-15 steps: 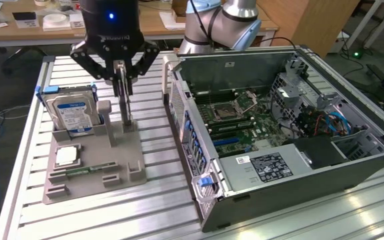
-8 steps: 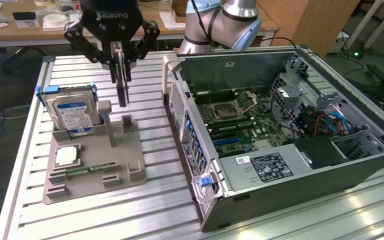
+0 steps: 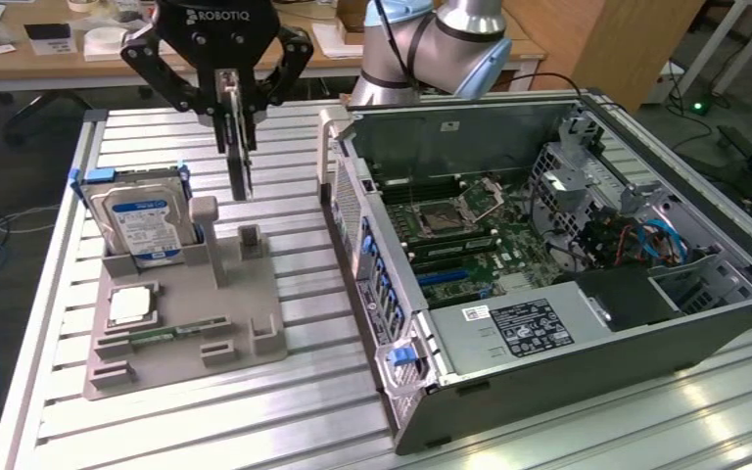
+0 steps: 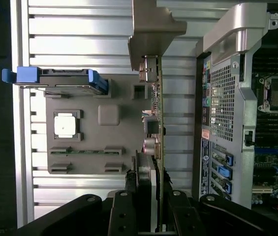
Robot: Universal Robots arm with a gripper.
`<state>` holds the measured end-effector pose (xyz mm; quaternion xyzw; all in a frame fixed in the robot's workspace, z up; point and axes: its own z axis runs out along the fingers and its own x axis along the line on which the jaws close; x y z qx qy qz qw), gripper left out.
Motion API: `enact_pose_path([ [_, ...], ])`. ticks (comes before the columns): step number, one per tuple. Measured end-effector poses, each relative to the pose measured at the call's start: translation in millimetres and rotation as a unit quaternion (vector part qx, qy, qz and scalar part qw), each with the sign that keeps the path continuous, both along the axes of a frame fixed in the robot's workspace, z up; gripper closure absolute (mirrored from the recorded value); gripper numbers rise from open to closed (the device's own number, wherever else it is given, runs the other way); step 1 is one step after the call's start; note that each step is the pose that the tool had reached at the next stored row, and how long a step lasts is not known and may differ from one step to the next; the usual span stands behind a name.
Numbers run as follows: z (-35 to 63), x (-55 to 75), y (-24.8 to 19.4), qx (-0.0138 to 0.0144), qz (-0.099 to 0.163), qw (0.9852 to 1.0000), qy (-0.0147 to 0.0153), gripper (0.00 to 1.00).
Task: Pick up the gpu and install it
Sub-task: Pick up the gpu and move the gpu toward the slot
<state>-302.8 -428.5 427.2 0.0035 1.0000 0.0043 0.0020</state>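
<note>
Above the slatted aluminium table (image 3: pixel 219 421), towards the exterior view's left, my black linked-finger gripper (image 3: pixel 236 98) is pinched narrowly on the upper edge of the gpu (image 3: pixel 238 162), a thin flat black circuit card hanging upright and edge-on. I judge the pick-up done: the card appears lifted clear of the flat grey plastic holder tray (image 3: pixel 193 299) beneath it. In the wrist view the card (image 4: pixel 158 108) runs out from between the fingers (image 4: pixel 129 199). The installing is left, as I read it. The card is outside the open black and silver computer case (image 3: pixel 546 392), which lies beside the tray at the exterior view's right with its green motherboard exposed. I count one gpu, one gripper, one tray and one case. On the tray are one silver hard drive with a blue-white label (image 3: pixel 141 220) standing upright, one square silver processor chip (image 3: pixel 132 305) and one narrow green memory stick (image 3: pixel 167 334).
</note>
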Motion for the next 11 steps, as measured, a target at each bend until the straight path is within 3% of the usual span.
enact_pose_path([
  [11,-0.3,31.2,0.0,0.0001,0.000,1.0000,-0.0001,0.72],
])
